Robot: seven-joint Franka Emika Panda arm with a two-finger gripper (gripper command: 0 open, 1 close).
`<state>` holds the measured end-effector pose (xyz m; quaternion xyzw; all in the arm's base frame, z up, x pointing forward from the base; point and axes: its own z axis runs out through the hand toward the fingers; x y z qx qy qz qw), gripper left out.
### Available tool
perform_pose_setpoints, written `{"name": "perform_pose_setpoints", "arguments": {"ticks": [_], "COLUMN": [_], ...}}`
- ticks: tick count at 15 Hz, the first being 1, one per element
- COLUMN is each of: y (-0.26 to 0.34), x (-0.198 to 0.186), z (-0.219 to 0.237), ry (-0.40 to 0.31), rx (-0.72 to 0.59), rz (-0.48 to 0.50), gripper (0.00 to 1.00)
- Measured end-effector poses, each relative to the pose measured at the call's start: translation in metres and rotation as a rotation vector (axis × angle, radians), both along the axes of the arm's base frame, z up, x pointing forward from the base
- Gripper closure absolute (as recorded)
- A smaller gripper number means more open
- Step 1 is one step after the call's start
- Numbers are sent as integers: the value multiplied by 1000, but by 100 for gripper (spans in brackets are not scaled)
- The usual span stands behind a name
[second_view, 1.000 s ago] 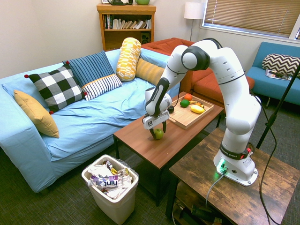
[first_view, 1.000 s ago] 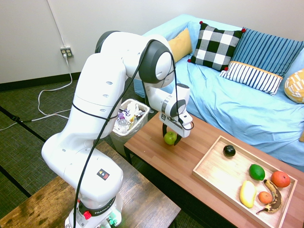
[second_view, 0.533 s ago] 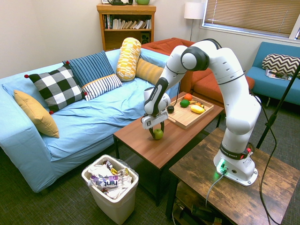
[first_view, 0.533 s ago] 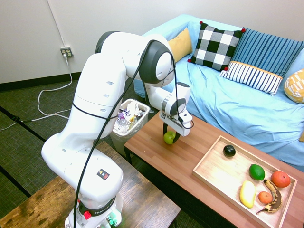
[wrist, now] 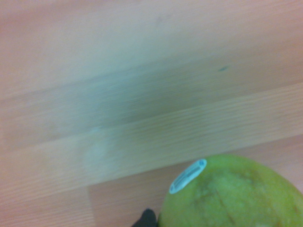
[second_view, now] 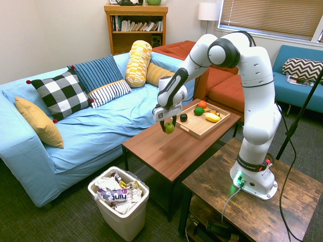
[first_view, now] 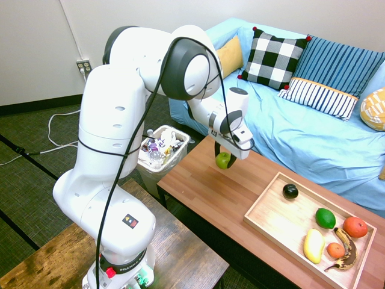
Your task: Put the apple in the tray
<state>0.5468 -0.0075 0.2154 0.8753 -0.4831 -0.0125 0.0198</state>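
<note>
Reddish-brown table [first_view: 222, 198] carries the tray [first_view: 274, 218]

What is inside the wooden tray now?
The tray holds an avocado, a lime, a lemon, two orange fruits and a brown banana. No apple yet; nothing looks covered.

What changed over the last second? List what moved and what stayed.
The hand has lifted the apple off the table and carried it a little toward the tray; a second ago the apple sat on the wood, the hand already around it. The apple now hangs in the air. The tray and its fruit have not moved.
</note>
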Motion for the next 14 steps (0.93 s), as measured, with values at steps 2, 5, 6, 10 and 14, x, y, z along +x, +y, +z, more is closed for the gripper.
{"name": "perform_pose_setpoints", "arguments": {"ticks": [2,5,6,10,14], "y": [-63,-150,-173,-248,-286], "x": [-1,-17,-22,-37,-34], "z": [29,38,37,10,-31], "ry": [-47,-61,-63,-78,-52], "rx": [-10,-35,-43,-98,-104], "rz": [-83,-215,-250,-372,-450], "gripper": [100,100,100,100,100]}}
